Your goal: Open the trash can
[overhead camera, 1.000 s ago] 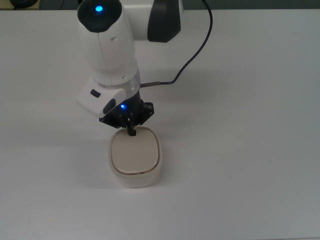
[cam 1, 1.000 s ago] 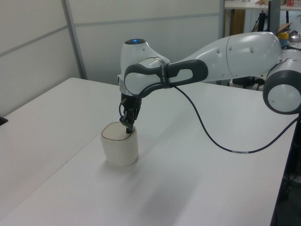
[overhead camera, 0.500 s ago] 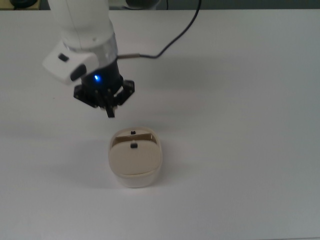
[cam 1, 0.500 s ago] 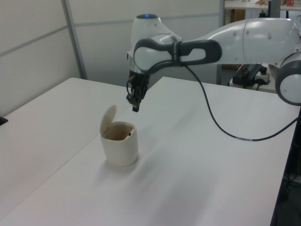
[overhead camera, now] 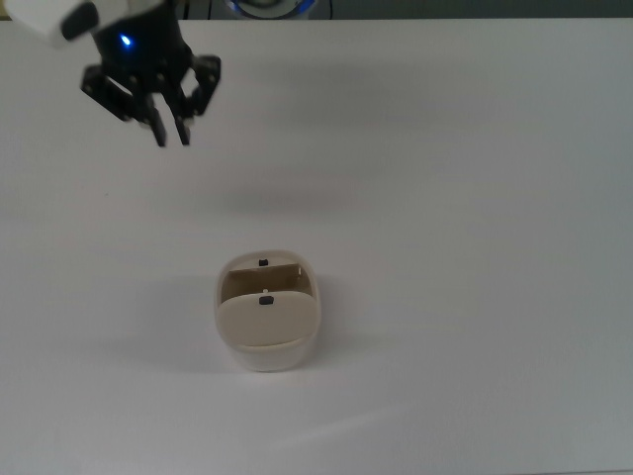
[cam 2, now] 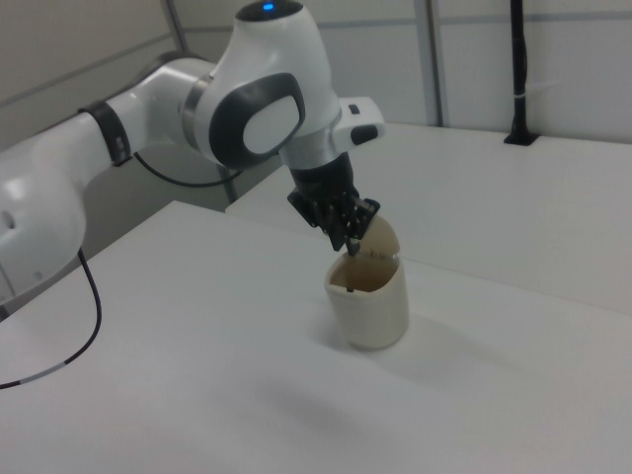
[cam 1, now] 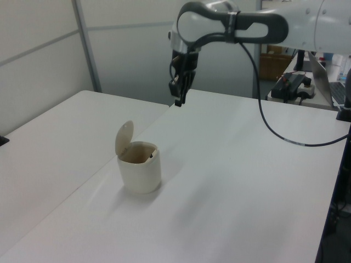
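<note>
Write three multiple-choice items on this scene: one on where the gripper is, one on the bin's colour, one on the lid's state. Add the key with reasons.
1. Where is the gripper?
A. Pressing on the lid
B. Raised, clear of the trash can
C. Inside the bin

2. What colour is the trash can's body?
A. Cream-white
B. Black
C. Blue

3. What state is the lid in?
A. Shut flat
B. Lying on the table
C. Flipped up

Key: 1 B, the left view shows it high above the table, apart from the bin. 2 A, pale cream in every view. 3 C, the lid stands up and the bin's inside shows.
</note>
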You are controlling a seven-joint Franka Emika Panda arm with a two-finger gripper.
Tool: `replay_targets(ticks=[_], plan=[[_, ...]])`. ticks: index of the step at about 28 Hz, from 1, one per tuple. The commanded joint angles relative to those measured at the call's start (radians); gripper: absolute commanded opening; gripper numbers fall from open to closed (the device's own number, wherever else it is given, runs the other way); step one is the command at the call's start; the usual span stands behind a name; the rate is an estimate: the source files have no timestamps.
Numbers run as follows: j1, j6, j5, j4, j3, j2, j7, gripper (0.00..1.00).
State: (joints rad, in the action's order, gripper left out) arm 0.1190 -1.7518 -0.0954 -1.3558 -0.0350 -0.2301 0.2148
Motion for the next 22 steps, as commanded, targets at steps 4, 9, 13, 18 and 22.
replay_targets(ticks=[4, 9, 13, 18, 22], plan=[[0.062, 0.086, 0.008, -0.026, -0.005, 0.08, 0.09, 0.98], [0.064, 0.115, 0.01, -0.026, -0.005, 0.081, 0.107, 1.0], [0.064, 0.129, 0.01, -0.028, -0.002, 0.081, 0.107, 1.0], [0.065, 0.144, 0.01, -0.032, 0.0, 0.075, 0.109, 1.0], [0.067, 0.144, 0.008, -0.034, -0.002, 0.066, 0.113, 1.0]])
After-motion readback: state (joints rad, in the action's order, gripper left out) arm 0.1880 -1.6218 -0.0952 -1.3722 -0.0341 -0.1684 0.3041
